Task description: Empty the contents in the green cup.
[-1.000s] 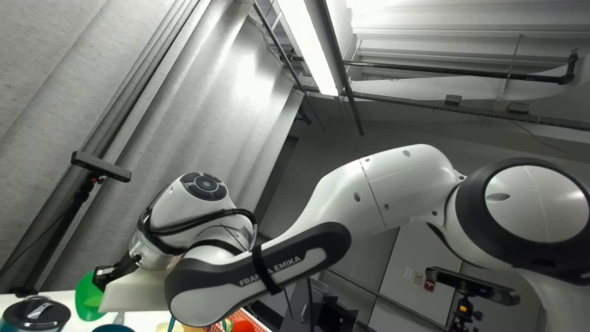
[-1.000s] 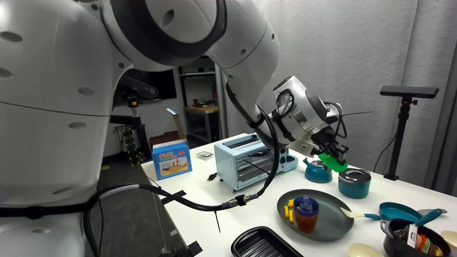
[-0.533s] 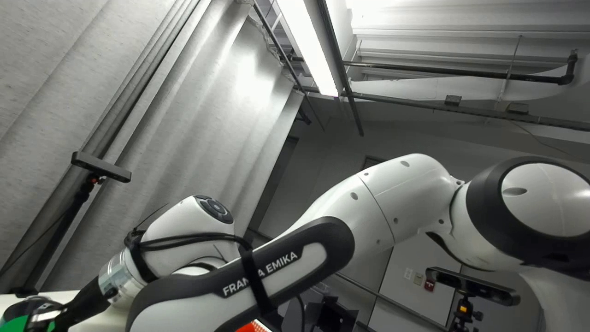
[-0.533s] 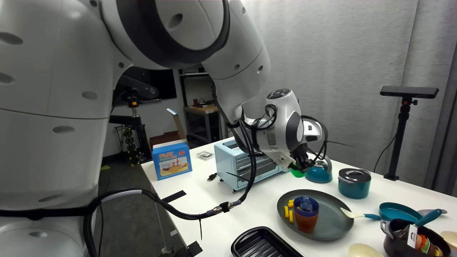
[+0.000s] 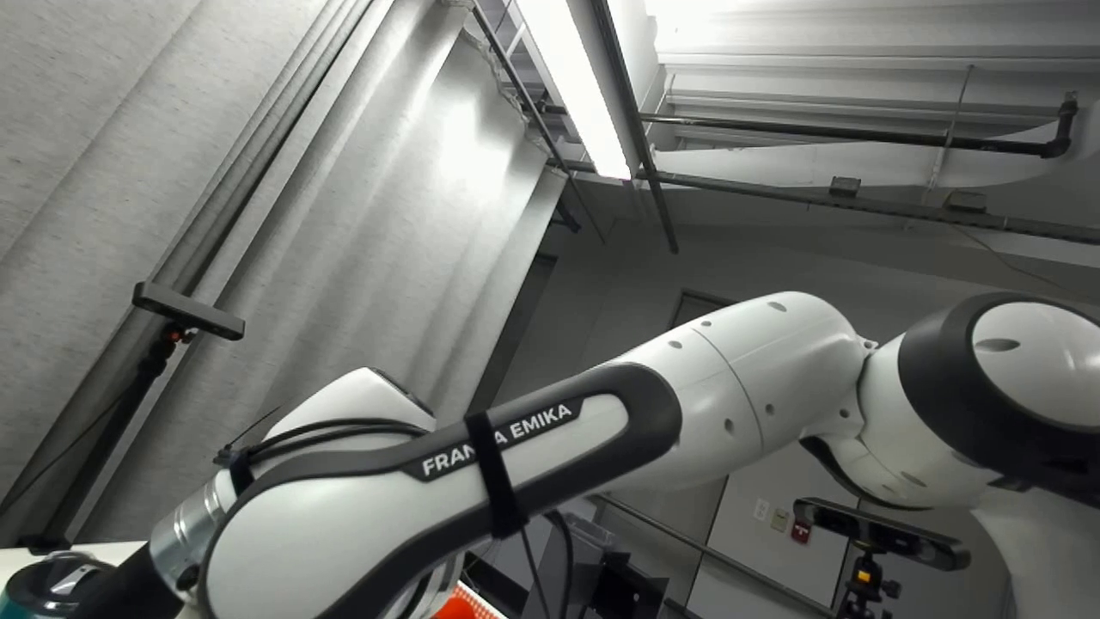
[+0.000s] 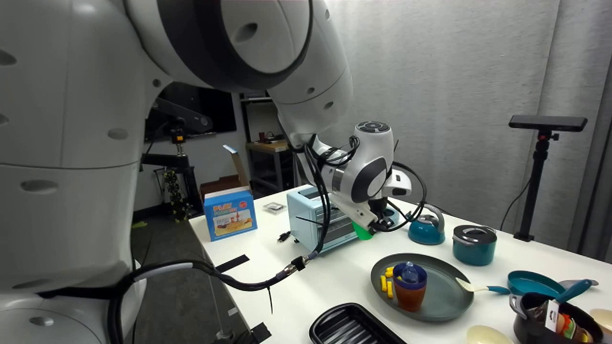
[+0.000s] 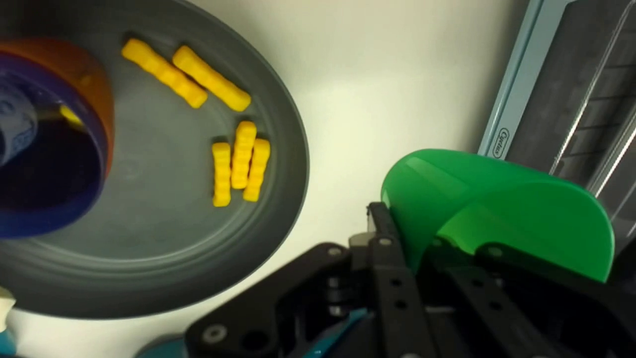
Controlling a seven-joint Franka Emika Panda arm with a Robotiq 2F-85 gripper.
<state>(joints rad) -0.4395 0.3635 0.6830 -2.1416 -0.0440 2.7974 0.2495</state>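
With the tool (image 7: 413,233), pinching the green cup (image 7: 497,204) by its wall above the tabletop (image 7: 357,99), off the plate (image 7: 164,231) toward the toaster oven (image 7: 571,84); held aslant lengthwise, mouth apparently away from the plate.

Looked like a lab: noted robot arm (image 5: 584,438), camera (image 5: 881,535) on stand (image 5: 863,578), curtain (image 5: 369,189), bare ceiling pipe (image 5: 816,131), strip light (image 5: 577,86).

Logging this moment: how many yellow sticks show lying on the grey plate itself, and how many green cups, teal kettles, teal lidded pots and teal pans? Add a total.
Yellow sticks visible on the grey plate: 5 (yellow bit inside the blue cup not counted)
Green cup: 1
Teal kettle: 1
Teal lidded pot: 1
Teal pan: 1
Total: 9
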